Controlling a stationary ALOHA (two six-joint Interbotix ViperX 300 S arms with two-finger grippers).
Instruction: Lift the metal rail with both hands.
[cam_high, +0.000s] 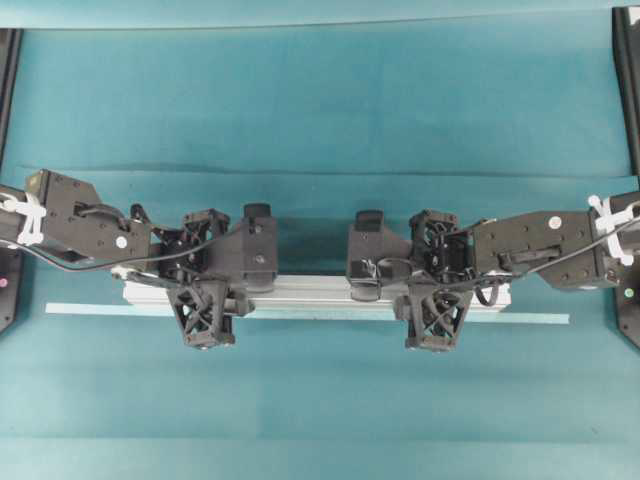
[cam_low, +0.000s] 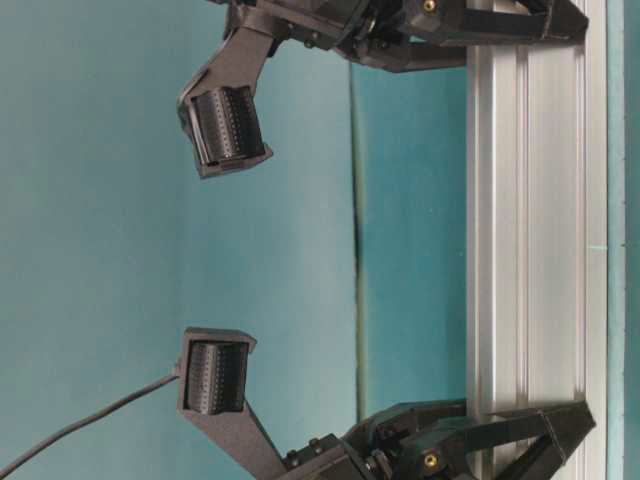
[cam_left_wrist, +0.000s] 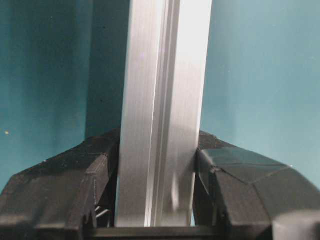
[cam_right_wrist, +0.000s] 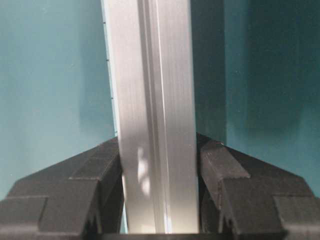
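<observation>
The metal rail (cam_high: 320, 292) is a grooved silver bar lying level across the middle of the teal cloth, close behind a pale-green strip (cam_high: 90, 311). My left gripper (cam_high: 207, 283) straddles the rail near its left end. In the left wrist view the black fingers (cam_left_wrist: 95, 170) press on both sides of the rail (cam_left_wrist: 160, 100). My right gripper (cam_high: 437, 283) straddles it near the right end. Its fingers (cam_right_wrist: 220, 170) lie against both sides of the rail (cam_right_wrist: 152, 90) too. In the table-level view the rail (cam_low: 525, 240) runs between both grippers, low by the cloth.
The thin pale-green strip (cam_low: 615, 240) lies flat just in front of the rail and runs past both its ends. Black frame posts (cam_high: 628, 90) stand at the cloth's side edges. Teal cloth (cam_high: 320, 120) covers the table behind and in front.
</observation>
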